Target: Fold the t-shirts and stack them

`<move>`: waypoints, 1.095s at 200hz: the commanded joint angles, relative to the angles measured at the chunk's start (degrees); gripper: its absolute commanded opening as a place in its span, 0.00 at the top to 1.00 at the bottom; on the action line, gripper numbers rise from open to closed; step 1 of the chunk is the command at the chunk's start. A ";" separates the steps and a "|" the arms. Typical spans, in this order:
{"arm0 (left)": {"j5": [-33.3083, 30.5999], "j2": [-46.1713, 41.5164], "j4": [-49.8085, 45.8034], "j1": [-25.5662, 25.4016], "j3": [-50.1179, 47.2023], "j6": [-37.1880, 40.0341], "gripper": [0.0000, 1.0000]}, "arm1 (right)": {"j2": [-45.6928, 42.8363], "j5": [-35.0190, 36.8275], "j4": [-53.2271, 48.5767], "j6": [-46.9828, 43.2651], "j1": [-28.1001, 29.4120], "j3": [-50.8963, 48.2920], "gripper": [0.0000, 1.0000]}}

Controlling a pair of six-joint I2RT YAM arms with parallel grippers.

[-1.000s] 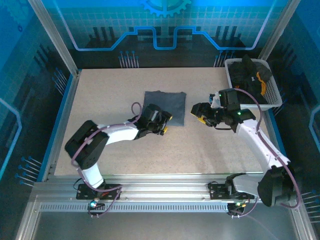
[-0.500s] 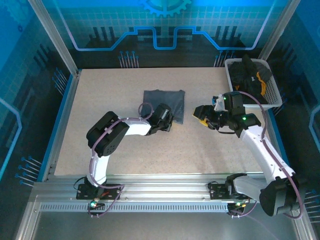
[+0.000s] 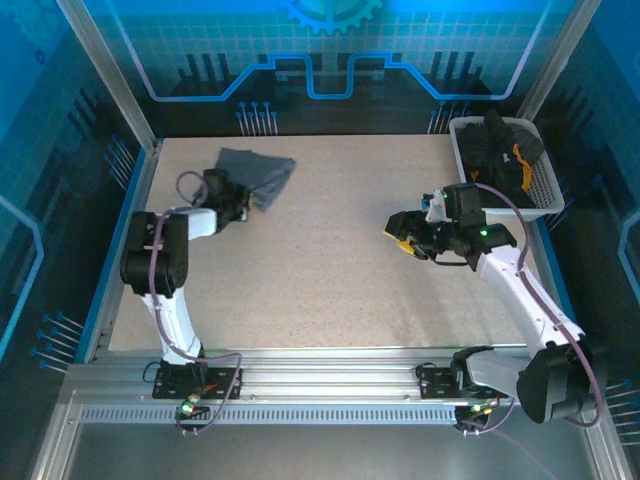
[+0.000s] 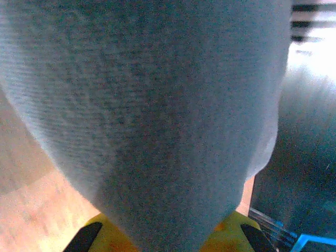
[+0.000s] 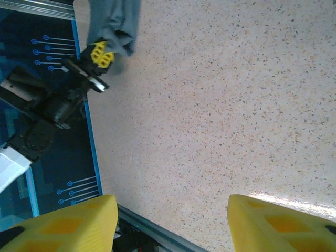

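Note:
The slate-grey t-shirt (image 3: 260,172) lies rumpled near the table's back left corner. My left gripper (image 3: 238,203) is shut on its near edge. In the left wrist view the grey t-shirt (image 4: 152,115) spreads out from between the yellow fingers (image 4: 102,228). My right gripper (image 3: 400,233) hovers open over bare table right of centre, with nothing between its yellow fingers (image 5: 63,223). The right wrist view also catches the grey t-shirt (image 5: 113,21) and the left gripper (image 5: 100,55) far off. Black t-shirts (image 3: 490,145), one with an orange-yellow patch (image 3: 519,161), are heaped in the basket.
The white mesh basket (image 3: 545,190) stands at the back right corner, close behind my right arm. A blue rail (image 3: 112,260) runs along the table's left edge beside the left arm. The speckled tabletop (image 3: 330,270) stretches between the two grippers.
My left gripper has swung from the table's middle to the back left corner, dragging the grey t-shirt along; its neat folded square is now rumpled. The right gripper has barely shifted.

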 commanded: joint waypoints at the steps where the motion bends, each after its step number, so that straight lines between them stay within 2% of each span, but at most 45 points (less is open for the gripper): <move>1: 6.96 2.53 -1.12 4.73 3.25 9.89 1.00 | 1.48 0.42 0.83 0.24 0.49 1.19 0.41; 35: 7.34 6.47 0.95 9.08 6.36 8.01 1.00 | 3.72 1.55 1.47 0.77 2.01 2.21 0.41; 87: 7.12 8.99 4.68 7.73 7.69 3.99 1.00 | 6.34 2.26 2.85 1.24 4.83 3.20 0.41; 91: 7.26 8.70 4.75 7.75 7.45 3.89 0.94 | 6.48 2.19 2.94 1.07 5.10 3.30 0.41; 113: 7.96 3.76 3.19 7.60 5.18 5.92 0.43 | 7.45 3.32 1.37 -1.22 5.51 5.31 0.39; 117: 8.05 2.26 2.53 7.52 4.61 6.75 0.10 | 7.49 4.00 0.48 -1.93 5.54 5.96 0.38; 119: 8.08 1.56 2.22 7.44 4.35 7.22 0.03 | 7.57 4.36 -0.02 -2.36 5.60 6.45 0.36; 122: 8.24 0.37 1.83 7.32 3.86 7.89 0.01 | 7.75 5.14 -1.00 -3.03 5.63 7.13 0.28; 125: 8.38 -0.89 1.19 7.22 3.55 8.61 0.01 | 7.83 6.00 -2.02 -3.80 5.73 7.97 0.07; 127: 8.47 -1.57 0.67 7.05 3.23 8.92 0.01 | 7.96 6.68 -2.69 -4.30 5.82 8.58 0.02; 151: 8.61 -13.11 -4.51 4.87 -0.48 13.91 0.01 | 9.81 14.12 -9.73 -10.00 6.99 16.58 0.00; 165: 5.03 -20.70 -12.33 2.64 -1.63 17.22 0.01 | 9.95 17.91 -10.74 -11.64 7.09 19.26 0.00; 182: -3.85 -29.31 -21.94 -1.07 -2.63 21.83 0.01 | 8.02 23.89 -9.08 -12.72 7.06 19.62 0.00; 200: -19.71 -38.12 -31.41 -5.52 -4.14 23.93 0.01 | 4.79 33.41 -7.00 -13.91 7.51 17.79 0.00; 219: -37.91 -43.42 -41.86 -9.84 -5.02 22.73 0.01 | 1.95 47.69 -4.33 -12.63 7.21 12.60 0.00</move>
